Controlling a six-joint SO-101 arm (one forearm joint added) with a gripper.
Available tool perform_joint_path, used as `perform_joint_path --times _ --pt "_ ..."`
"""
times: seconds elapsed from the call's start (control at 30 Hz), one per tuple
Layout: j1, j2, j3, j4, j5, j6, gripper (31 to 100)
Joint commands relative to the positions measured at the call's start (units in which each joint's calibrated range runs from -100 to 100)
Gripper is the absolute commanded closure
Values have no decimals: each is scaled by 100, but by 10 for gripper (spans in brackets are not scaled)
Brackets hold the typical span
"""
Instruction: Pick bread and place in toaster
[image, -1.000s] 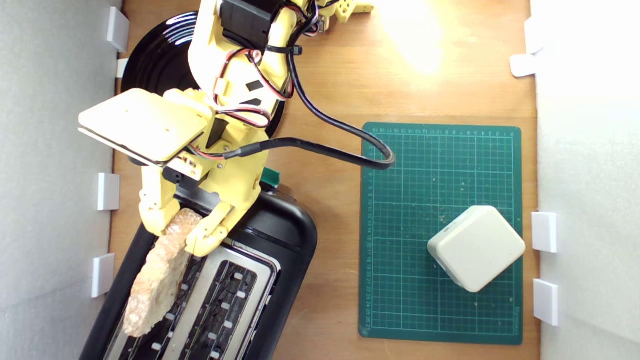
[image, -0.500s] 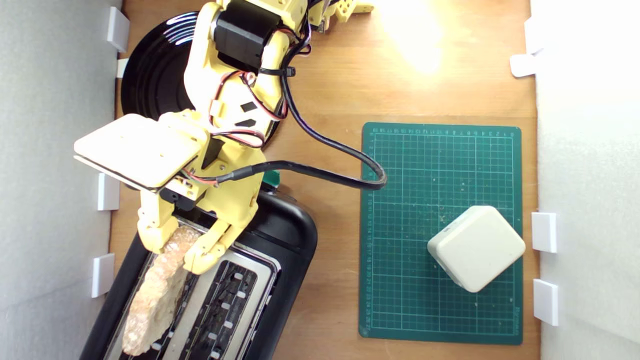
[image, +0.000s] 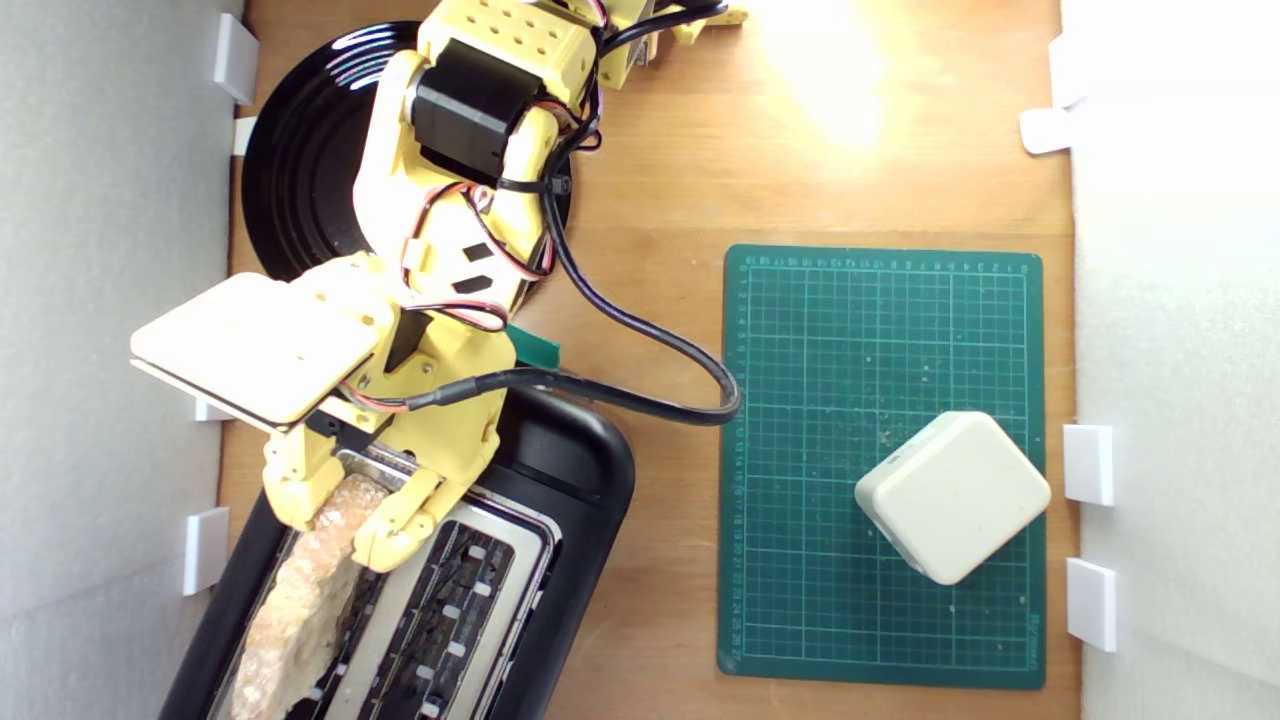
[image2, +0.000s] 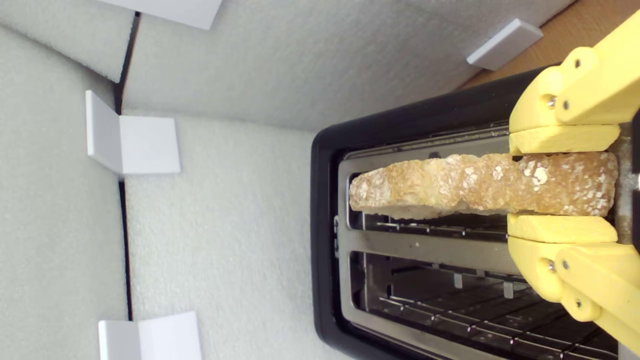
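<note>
Pick done. Bread (image2: 480, 187) clamped edge-on between the yellow fingers of the gripper (image: 345, 515), crust side up in the wrist view. Held in the toaster (image: 560, 470) at the near-left corner of the worktop in the exterior view, lined up along the slot nearer the white wall. Lower edge appears well inside the slot mouth; most of the slice below the silver top plate. Other slot empty, wire guides visible. Left to do, by judgement: let go, withdraw. Green lever (image: 532, 347) partly hidden behind the arm; position not readable. Cream block (image: 952, 497) on the green cutting mat (image: 800, 350), well apart. Black plate (image: 300, 150) at the far-left corner, mostly under the arm.
</note>
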Motion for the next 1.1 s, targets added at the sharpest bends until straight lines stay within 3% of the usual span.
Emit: perform_joint_path --times 0.0,0.33,0.7,0.93,1.07 --pt "130 226 36 66 52 12 708" --pt "106 317 18 57 61 17 700" --pt "74 -66 18 -24 69 116 477" --pt "74 -307 18 -33 78 106 474" --pt "74 -665 18 -315 86 116 473"
